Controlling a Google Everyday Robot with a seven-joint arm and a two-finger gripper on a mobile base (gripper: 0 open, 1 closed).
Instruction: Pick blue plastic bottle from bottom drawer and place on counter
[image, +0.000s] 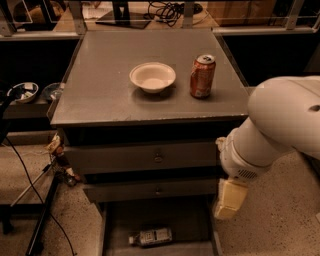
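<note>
Camera view: the blue plastic bottle (150, 236) lies on its side on the floor of the bottom drawer (192, 225)
Bottom drawer: pulled out; the two upper drawers (150, 157) above it are shut
Tool (227, 202): hangs from the white arm (280, 125) at the right of the drawers, higher than the bottle and apart from it; whether released or clenched, I cannot tell
Desk (100, 85): carries a white bowl (152, 76) and an orange can (202, 76), near each other, not touching

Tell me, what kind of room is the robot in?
Probably a lab or workshop, not a home kitchen. A gray metal drawer cabinet stands on a speckled hard floor, loose cables lie behind it, and the robot's gripper hangs just right of the open bottom drawer.
</note>
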